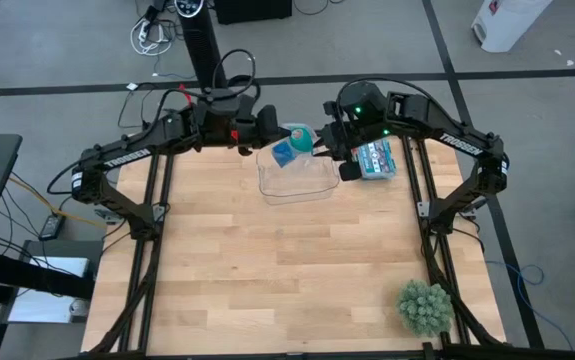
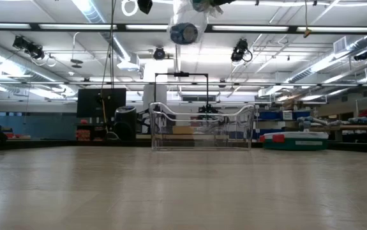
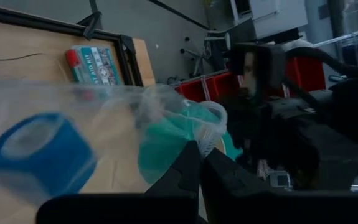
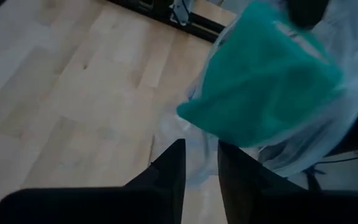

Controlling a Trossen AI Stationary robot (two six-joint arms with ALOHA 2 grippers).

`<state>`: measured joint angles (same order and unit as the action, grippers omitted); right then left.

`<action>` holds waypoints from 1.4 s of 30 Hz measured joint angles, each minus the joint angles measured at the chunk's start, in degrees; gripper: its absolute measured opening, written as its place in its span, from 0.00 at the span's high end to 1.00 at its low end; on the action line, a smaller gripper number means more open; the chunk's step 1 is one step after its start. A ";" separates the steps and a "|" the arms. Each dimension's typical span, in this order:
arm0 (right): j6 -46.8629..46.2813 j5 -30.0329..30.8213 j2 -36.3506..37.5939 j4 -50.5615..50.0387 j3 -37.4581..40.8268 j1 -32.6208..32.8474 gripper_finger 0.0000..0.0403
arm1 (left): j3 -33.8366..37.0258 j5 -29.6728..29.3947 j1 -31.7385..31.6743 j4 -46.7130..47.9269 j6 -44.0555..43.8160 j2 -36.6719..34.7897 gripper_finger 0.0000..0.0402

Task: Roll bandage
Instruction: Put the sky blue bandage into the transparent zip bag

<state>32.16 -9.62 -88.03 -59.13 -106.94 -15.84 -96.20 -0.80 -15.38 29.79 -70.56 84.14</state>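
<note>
Both arms are raised over the clear bin [image 1: 295,182] at the table's 12 o'clock edge. Left gripper [image 1: 270,128] has its jaws pressed together, pinching a clear plastic bag [image 3: 104,118]. Inside the bag are a blue roll [image 3: 38,152] and the bandage [image 4: 263,81], a teal bunched mass. Right gripper [image 4: 200,158] is nearer it, jaws narrowly apart on nothing, with the bandage just ahead of the tips. Its long axis cannot be told.

Clear plastic bin [image 1: 294,183] sits on the pale wooden table [image 1: 267,270] at its far edge, centre. Directly above the bin, a clear plastic bag [image 1: 289,152] hangs between both arms, with a blue roll [image 3: 40,155] and the teal-green fabric bandage [image 4: 259,87] inside. Flat first-aid kit box [image 1: 375,158] lies right of the bin. Spiky green plant ball [image 1: 424,306] sits at near right corner.
</note>
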 joint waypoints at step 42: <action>4.85 -6.50 0.31 -5.34 -0.02 1.77 1.00 | -0.04 8.16 0.75 7.77 19.03 -0.02 0.70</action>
<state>37.01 -16.13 -87.71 -64.47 -106.96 -14.07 -96.25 7.36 -14.63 37.56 -51.53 84.12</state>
